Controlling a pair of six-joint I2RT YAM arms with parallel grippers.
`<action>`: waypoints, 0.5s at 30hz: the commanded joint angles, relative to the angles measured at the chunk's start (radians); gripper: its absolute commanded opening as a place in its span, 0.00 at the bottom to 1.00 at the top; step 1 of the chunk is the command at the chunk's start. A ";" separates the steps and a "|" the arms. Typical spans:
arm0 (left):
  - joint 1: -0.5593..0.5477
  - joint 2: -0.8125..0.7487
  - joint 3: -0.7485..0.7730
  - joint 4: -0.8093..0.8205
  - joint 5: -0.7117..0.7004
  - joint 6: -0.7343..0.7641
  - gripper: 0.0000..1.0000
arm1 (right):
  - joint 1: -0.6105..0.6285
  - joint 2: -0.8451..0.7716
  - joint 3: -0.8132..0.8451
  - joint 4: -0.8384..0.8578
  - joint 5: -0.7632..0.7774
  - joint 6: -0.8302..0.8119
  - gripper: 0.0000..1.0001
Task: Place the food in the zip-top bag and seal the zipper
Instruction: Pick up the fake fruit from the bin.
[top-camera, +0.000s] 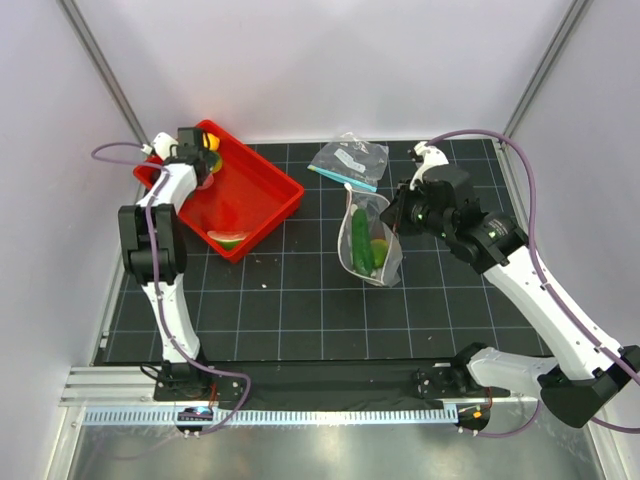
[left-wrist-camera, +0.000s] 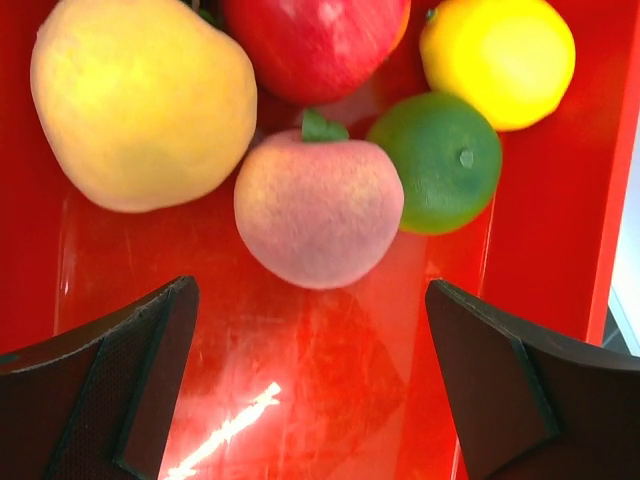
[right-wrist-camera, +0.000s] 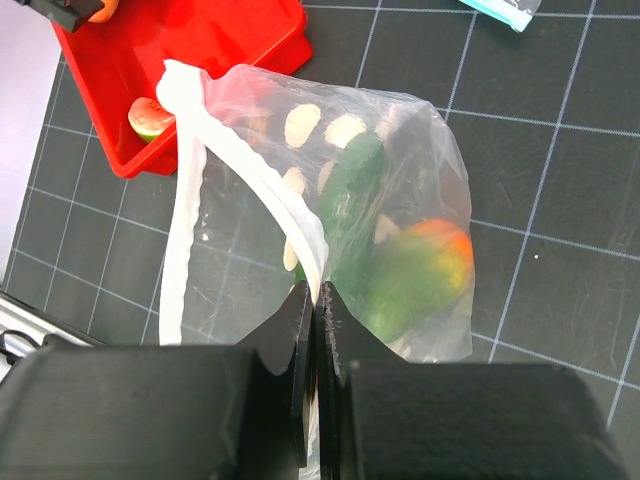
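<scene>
The left gripper (left-wrist-camera: 310, 370) hangs over the red tray (top-camera: 262, 186) with its two fingers wide apart. Just past them sits the pink peach (left-wrist-camera: 318, 210). It touches a green lime (left-wrist-camera: 437, 160), a red apple (left-wrist-camera: 310, 40) and a big yellow fruit (left-wrist-camera: 140, 100). A lemon (left-wrist-camera: 497, 60) sits in the corner by the lime.

The right gripper (right-wrist-camera: 318, 300) is pinched tight on the zipper (right-wrist-camera: 215, 130) of the zip-top bag (right-wrist-camera: 420, 160). It holds that edge up, so the mouth is open. The bag rests on the dark surface (top-camera: 300, 300), well apart from the tray. A long green cucumber (top-camera: 360, 240) and a green and orange piece are already inside.

The step in hand looks like picking up the peach. To do it well, the left gripper should move over the peach and come straight down, one finger on each side at the fattest part. The near sides are bare, but the lime sits against the right side, so the finger there must take care not to bump it. The peach is round and may slip, so squeeze softly and lift straight up. The right gripper should hold the bag mouth wide and not let go.
</scene>
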 joint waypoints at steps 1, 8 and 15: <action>0.011 0.015 0.060 0.007 -0.051 -0.019 1.00 | -0.003 -0.029 0.009 0.055 -0.023 -0.029 0.01; 0.028 0.119 0.149 0.003 -0.011 -0.010 1.00 | -0.003 -0.029 -0.012 0.080 -0.036 -0.038 0.01; 0.034 0.199 0.220 0.001 -0.002 0.009 0.97 | -0.003 -0.024 -0.020 0.088 -0.029 -0.038 0.01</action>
